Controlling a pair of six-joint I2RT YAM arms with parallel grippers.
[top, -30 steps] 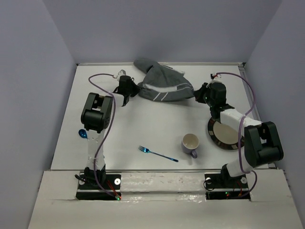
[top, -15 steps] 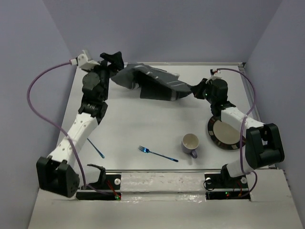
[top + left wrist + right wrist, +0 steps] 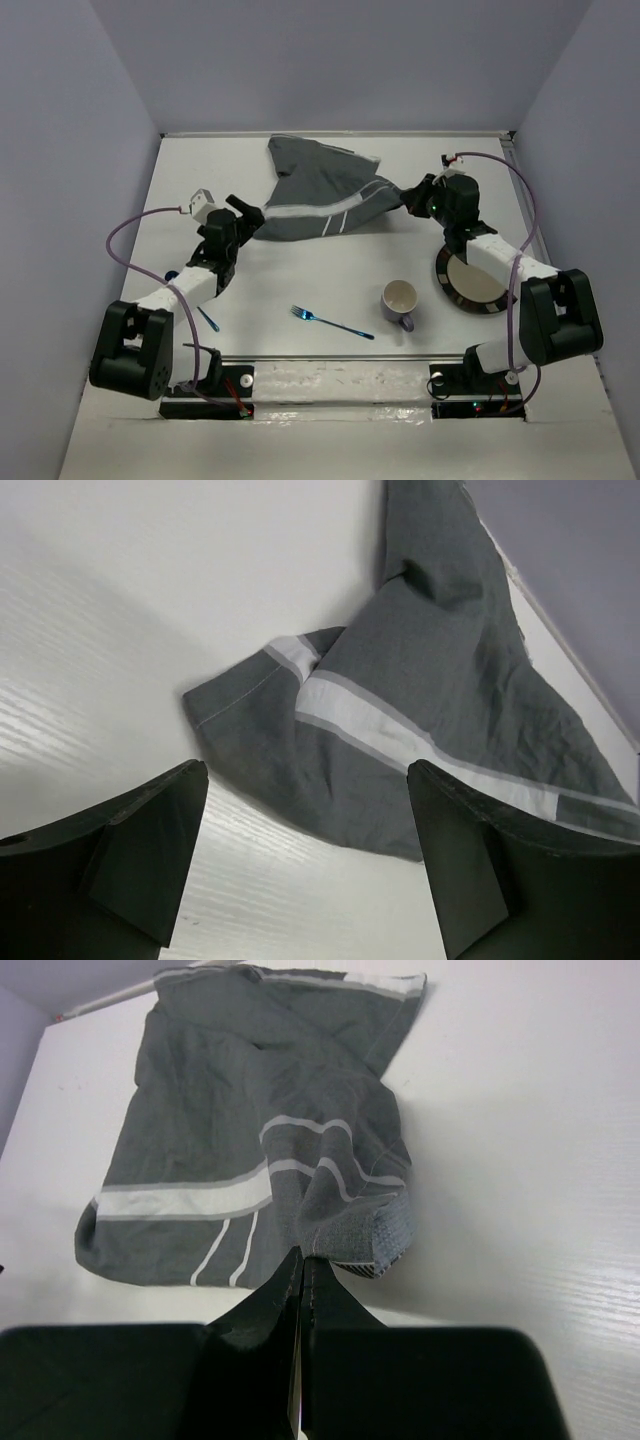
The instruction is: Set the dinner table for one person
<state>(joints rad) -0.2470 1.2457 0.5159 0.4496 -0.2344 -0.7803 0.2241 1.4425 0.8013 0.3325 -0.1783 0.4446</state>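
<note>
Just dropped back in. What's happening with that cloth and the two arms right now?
Both arms are working on the grey striped placemat, which lies rumpled at the far side of the dinner table. The right end effector is shut on the mat's right edge. The left end effector is open just off the mat's left corner, holding nothing. The mug, fork and plate sit nearer the arm bases, off the mat; nothing is laid on it yet.

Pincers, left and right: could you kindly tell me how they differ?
The left pincer stands wide open, gripping nothing; the right pincer is shut on the placemat. The left is by the cloth's left corner, the right at its right end. Both face the placemat.
</note>
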